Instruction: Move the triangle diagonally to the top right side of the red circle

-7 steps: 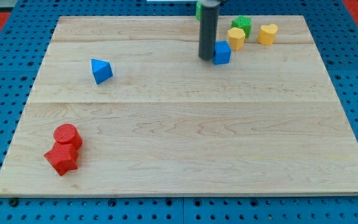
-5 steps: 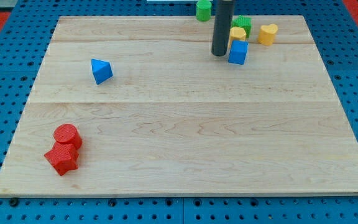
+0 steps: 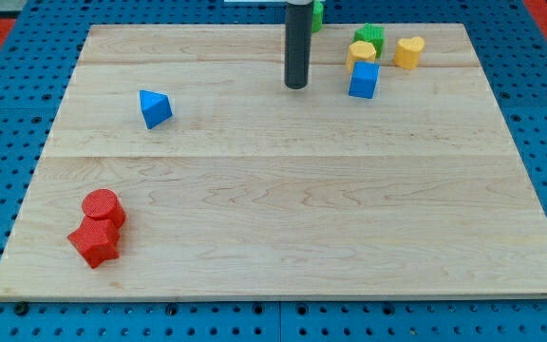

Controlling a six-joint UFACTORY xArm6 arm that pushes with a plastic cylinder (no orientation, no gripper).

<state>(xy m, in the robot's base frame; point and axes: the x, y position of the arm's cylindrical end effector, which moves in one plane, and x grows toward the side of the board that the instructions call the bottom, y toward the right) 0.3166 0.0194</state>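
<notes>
The blue triangle lies on the wooden board's upper left part. The red circle sits near the view's bottom left, touching a red star-like block just below it. My tip is near the view's top centre, well to the right of the triangle and to the left of a blue cube, touching neither.
A yellow block, a green block and a yellow heart-like block cluster at the top right beside the blue cube. Another green block sits at the top edge, partly hidden behind the rod.
My tip pushed the blue cube to the right against the yellow block, then drew back to the left, away from it. The triangle and red blocks have not moved.
</notes>
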